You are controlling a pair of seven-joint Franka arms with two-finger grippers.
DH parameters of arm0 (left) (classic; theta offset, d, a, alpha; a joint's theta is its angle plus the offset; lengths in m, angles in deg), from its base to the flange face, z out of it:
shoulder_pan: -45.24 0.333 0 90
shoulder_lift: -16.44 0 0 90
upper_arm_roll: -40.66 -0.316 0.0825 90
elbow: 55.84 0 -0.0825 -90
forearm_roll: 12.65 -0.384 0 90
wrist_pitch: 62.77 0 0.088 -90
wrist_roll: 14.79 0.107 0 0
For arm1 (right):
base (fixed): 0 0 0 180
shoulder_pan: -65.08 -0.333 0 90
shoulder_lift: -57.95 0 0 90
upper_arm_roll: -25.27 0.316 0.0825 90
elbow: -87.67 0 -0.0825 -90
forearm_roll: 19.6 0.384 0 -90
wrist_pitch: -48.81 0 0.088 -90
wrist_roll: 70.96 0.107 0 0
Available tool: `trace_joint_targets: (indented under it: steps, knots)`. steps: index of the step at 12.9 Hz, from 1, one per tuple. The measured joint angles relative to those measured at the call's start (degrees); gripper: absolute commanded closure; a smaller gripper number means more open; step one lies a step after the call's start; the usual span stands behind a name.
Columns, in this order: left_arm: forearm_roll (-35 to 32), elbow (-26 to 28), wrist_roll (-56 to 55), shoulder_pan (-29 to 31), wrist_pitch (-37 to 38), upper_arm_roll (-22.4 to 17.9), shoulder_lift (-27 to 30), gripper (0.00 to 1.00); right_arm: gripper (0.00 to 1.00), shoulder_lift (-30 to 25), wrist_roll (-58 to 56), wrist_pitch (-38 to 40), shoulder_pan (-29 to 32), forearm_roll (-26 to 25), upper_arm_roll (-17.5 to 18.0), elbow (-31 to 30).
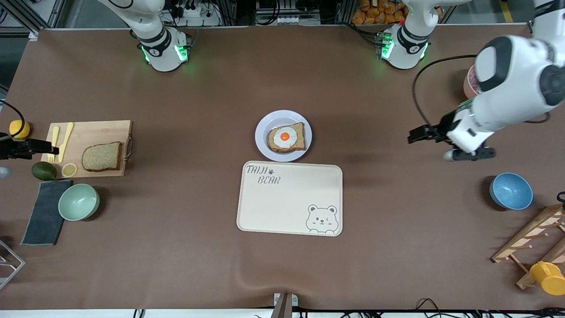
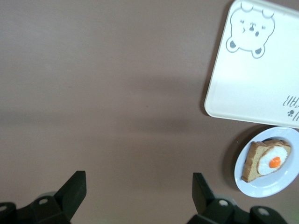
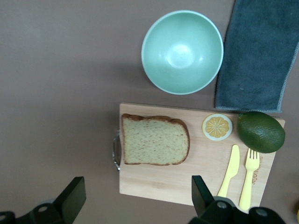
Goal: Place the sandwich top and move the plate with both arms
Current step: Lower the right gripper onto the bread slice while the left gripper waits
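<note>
On table (image 1: 176,265), largest first: cream tray (image 1: 289,198) centre, wooden board (image 1: 99,132) toward right arm's end. Plate (image 1: 263,137) with egg slice (image 1: 287,138) lies just farther from front camera than tray. Sandwich top (image 1: 102,157) flat on board, beside lemon slice (image 3: 217,126).

Right gripper (image 3: 135,196) over board's edge, fingers apart, empty. Advise: centre over slice, descend straight, pinch crust edges, avoid board handle (image 3: 115,151).

Left gripper (image 2: 138,191) moves over bare table, fingers apart.

Sandwich top (image 1: 102,157) on cutting board (image 1: 90,130); plate (image 1: 283,135) beside tray (image 1: 290,198).
</note>
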Motion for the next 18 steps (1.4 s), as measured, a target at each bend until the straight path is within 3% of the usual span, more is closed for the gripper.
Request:
trace_joint_targets:
  steps: [2, 6, 11, 18]
  knots:
    - [0.8, 4.2, -0.2, -0.1, -4.7, 2.7, -0.8, 0.00, 0.00, 2.6, -4.1, -3.1, 1.8, 0.0, 0.0, -0.6]
    - [1.1, 5.4, -0.3, -0.1, -7.8, 4.3, -3.4, 0.00, 0.00, 6.9, -9.5, -12.6, 3.9, 0.2, 0.0, -5.3]
    - [4.5, 5.4, -0.3, 0.1, -7.8, 4.2, -4.0, 0.00, 0.00, 12.0, -9.8, -13.1, 4.4, 3.3, 0.0, -7.6]
    - [7.6, 5.4, -0.3, 0.5, -7.8, 4.2, -4.3, 0.00, 0.00, 13.8, -10.1, -16.3, 5.6, 3.4, 0.0, -9.8]
